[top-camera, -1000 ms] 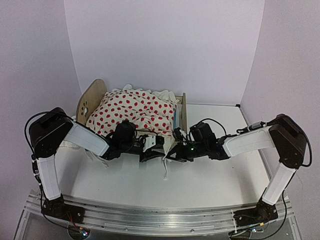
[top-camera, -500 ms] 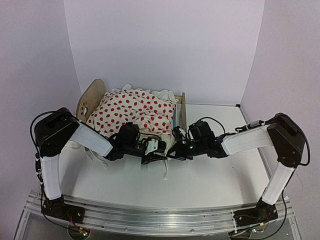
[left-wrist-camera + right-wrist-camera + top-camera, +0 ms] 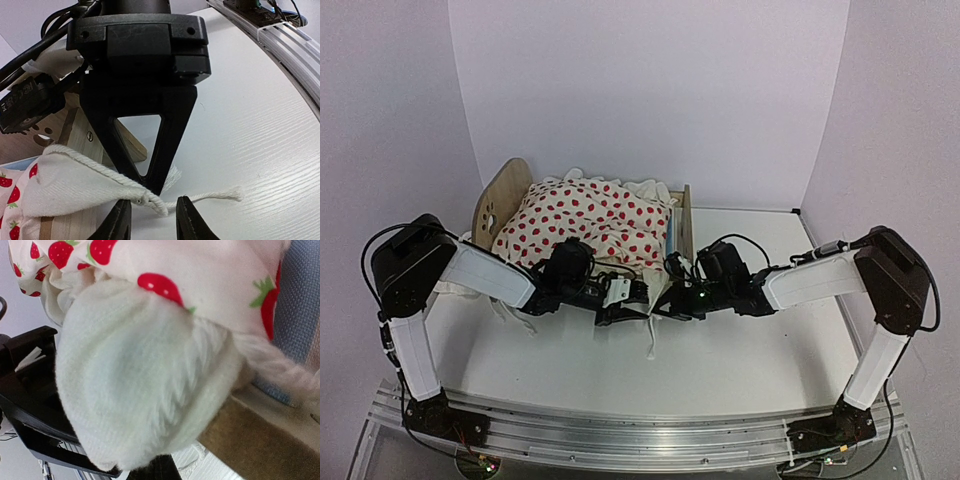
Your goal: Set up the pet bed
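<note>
**White cord and strawberry blanket: two arms meet at the foot of the bed**

Light wood marks the pet bed (image 3: 687,228), which stands left of centre toward the back of the white tabletop (image 3: 760,350). Its rounded headboard (image 3: 502,205) is on the left and its lower footboard (image 3: 687,203) on the right. A white blanket (image 3: 585,222) printed with red strawberries is heaped over the frame. It hides nearly all of the blue mattress (image 3: 300,315), and only a strip shows beside the footboard.

Both arms reach in from their own sides and meet at the bed's near corner by the footboard. The right end effector (image 3: 152,186) is fully closed, its tips pinched on the corner of the blanket where a twisted white cord (image 3: 210,196) leaves the hem. Bunched white fabric fills most of its own wrist view.

The left end effector (image 3: 152,225) faces it closely and is partly open. Its fingers (image 3: 120,222) stand either side of the cord without clamping it, so it holds nothing. The cord's frayed loose end hangs down.
</note>
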{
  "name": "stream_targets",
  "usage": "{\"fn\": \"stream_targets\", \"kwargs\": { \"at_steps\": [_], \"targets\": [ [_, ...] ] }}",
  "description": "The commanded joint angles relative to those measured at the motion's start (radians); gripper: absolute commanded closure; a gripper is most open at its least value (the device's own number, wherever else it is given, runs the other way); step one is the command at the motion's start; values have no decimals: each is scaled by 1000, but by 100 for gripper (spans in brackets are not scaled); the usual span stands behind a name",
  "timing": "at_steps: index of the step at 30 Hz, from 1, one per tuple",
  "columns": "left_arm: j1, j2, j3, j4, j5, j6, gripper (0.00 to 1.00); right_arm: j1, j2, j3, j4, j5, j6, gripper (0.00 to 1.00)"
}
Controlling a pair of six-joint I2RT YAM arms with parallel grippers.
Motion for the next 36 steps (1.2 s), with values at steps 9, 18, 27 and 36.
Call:
{"fn": "stream_targets", "kwargs": {
  "at_steps": [9, 18, 27, 36],
  "targets": [
    [33, 67, 7, 117, -152, 60, 76, -3, 15, 40, 6, -2, -7, 100],
    [7, 126, 29, 123, -22, 115, 72, -3, 20, 48, 6, -6, -14, 100],
    [-1, 127, 35, 122, 43, 104, 75, -3, 20, 47, 6, -7, -18, 100],
    [-24, 97, -1, 112, 120, 47, 74, -3, 15, 51, 9, -9, -23, 100]
  ]
}}
